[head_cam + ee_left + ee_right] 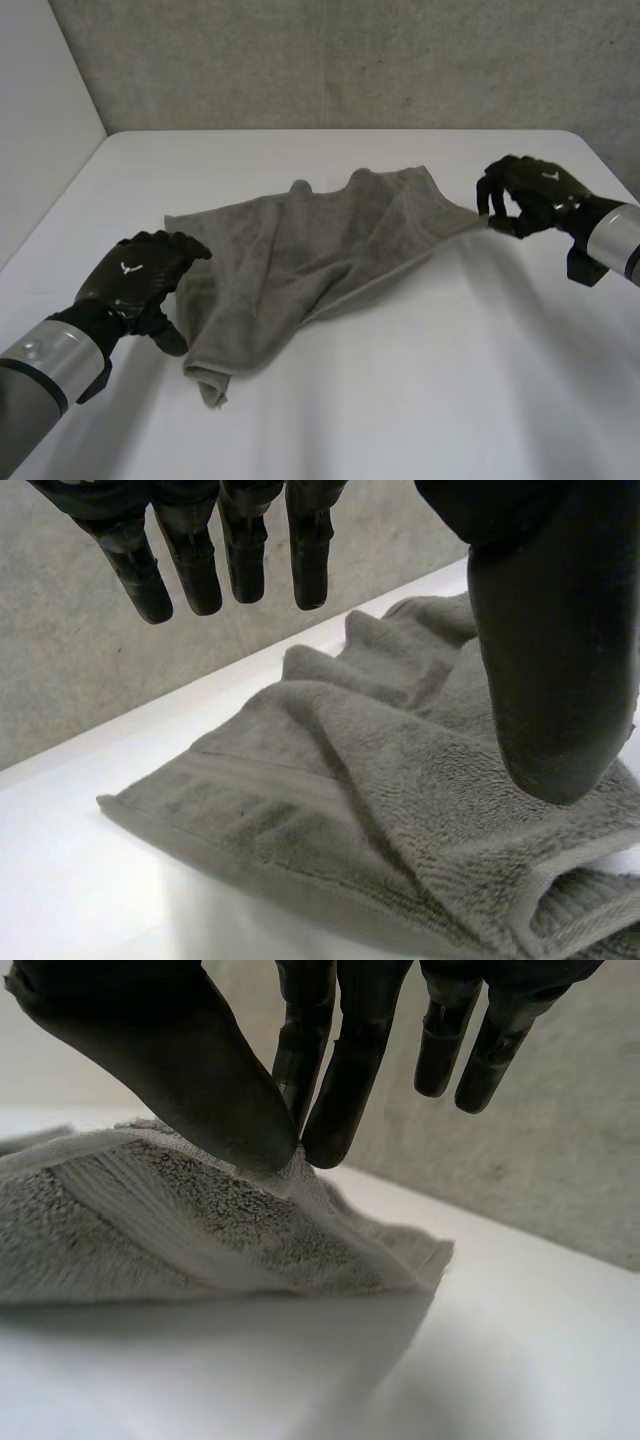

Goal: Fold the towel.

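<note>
Fingers point(352, 1100) of R hand point(527, 190) pinching towel point(320, 250) corner, L hand point(140, 275) slack alongside

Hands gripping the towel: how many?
1. The right hand pinches the right corner of the towel; the left hand is open over its left edge, holding nothing.

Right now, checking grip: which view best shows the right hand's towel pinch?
Right wrist view: close up, the right hand pinches the towel corner. Head view shows that distantly; left wrist view, the towel's other end.
</note>
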